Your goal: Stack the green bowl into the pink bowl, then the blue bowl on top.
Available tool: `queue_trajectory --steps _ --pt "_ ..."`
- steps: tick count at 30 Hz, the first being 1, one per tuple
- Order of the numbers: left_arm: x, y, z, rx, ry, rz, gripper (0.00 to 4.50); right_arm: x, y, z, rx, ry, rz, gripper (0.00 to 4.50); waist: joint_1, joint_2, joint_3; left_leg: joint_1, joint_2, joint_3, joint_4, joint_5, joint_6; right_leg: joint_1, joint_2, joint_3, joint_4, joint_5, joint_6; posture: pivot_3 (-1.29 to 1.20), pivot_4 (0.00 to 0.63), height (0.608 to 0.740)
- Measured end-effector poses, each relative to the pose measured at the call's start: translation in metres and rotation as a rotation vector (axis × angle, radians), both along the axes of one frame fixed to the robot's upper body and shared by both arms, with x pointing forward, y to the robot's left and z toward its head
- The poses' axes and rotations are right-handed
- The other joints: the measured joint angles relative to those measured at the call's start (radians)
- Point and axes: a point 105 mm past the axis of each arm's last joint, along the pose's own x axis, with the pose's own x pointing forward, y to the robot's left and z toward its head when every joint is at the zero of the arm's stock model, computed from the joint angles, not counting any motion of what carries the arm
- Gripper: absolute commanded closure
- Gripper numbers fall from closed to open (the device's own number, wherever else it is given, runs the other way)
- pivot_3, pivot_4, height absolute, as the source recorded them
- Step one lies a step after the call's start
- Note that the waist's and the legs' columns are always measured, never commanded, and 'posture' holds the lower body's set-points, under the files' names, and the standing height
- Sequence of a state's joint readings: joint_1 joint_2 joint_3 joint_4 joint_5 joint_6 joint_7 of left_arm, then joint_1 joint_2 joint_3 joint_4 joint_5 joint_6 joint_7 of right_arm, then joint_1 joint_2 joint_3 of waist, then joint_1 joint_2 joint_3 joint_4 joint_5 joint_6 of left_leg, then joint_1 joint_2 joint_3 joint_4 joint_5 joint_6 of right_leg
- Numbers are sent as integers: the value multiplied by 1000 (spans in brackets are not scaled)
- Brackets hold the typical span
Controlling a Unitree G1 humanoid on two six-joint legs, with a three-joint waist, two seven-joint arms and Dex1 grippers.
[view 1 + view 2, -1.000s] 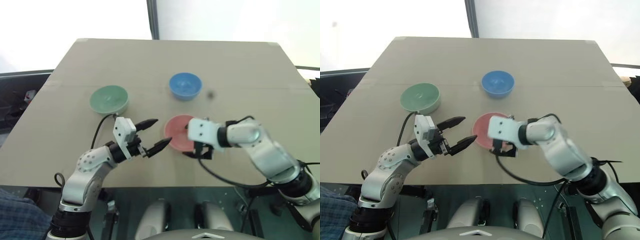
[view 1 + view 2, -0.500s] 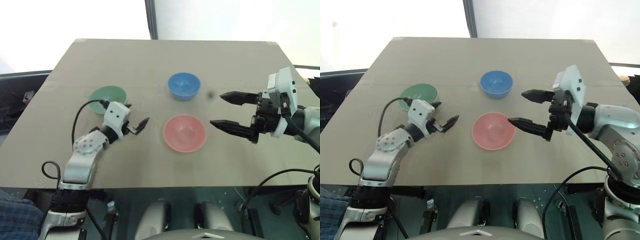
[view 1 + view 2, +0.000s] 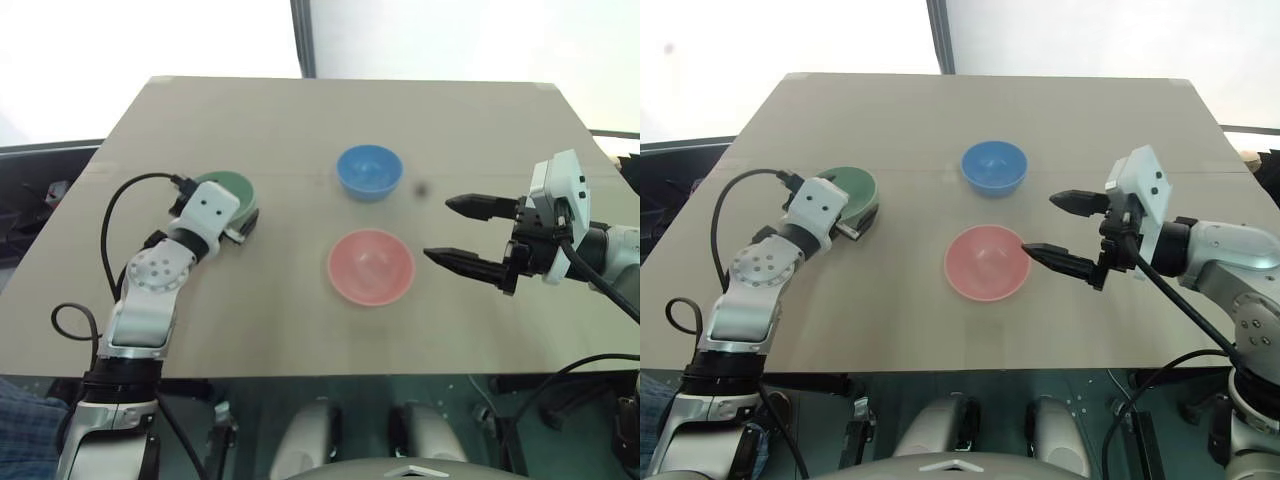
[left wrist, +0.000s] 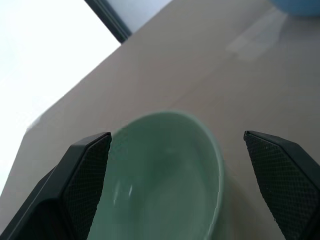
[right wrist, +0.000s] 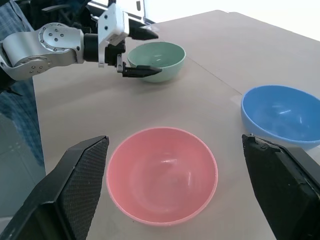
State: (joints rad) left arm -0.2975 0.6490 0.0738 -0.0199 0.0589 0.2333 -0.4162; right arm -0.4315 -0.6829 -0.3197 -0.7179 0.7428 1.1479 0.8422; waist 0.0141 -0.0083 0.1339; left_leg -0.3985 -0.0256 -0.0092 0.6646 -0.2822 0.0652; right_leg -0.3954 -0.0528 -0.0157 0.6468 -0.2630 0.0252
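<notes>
1. Green bowl (image 5: 156, 60): upright on the table (image 3: 300, 130), on its left side. The left gripper (image 5: 141, 52) is at this bowl with its fingers spread wide, one to each side of the rim; whether either finger touches the bowl cannot be told. From the head views the wrist housing covers the near part of the bowl and the fingers are largely hidden.
2. Pink bowl (image 3: 371, 265): upright and empty, near the table's centre toward the near edge. The right gripper (image 3: 468, 235) hangs just to its right, above the table, fingers wide apart and holding nothing, tips pointing toward the bowls.
3. Blue bowl (image 3: 369, 171): upright and empty, behind the pink bowl, apart from it and from both grippers. It is cut off at the edge in the left wrist view.
4. A small dark spot (image 3: 421, 188) right of the blue bowl in the left eye view is a mark on the lens, not a thing on the table.
</notes>
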Motion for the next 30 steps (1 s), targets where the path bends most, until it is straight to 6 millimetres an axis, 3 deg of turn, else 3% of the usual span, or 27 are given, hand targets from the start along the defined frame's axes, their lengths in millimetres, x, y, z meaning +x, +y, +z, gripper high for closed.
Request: queue_trajectory --steps 7,11,18,20,26,30 --pt "-2 3 -32 68 164 -8 0 -1 0 3 2 -2 12 23 0 0 0 0 0 0 0 0 0 0 0 0 0 0 0 0 150 740" --pt "1 10 -35 122 189 4 1069 -3 1 6 19 -10 18 0 -1 0 0 0 0 0 0 0 0 0 0 0 0 0 0 0 150 740" --pt "1 15 -41 147 217 9 4406 -5 2 6 38 -2 13 0 0 0 0 -1 0 0 0 0 0 0 0 0 -1 0 0 0 150 740" --pt "5 14 -30 168 188 -6 4464 -5 1 7 38 -3 10 0 1 0 0 0 0 0 0 0 0 0 0 0 -1 0 0 0 150 740" --pt "10 15 -32 190 204 -30 4464 -6 0 7 36 -7 1 0 1 0 0 0 0 0 0 0 0 0 -1 0 0 0 0 0 150 740" --pt "17 2 -21 295 160 -128 4464 -7 -1 7 31 -11 -2 0 2 -1 0 -1 0 0 0 0 0 0 -1 0 -1 0 0 0 150 740"
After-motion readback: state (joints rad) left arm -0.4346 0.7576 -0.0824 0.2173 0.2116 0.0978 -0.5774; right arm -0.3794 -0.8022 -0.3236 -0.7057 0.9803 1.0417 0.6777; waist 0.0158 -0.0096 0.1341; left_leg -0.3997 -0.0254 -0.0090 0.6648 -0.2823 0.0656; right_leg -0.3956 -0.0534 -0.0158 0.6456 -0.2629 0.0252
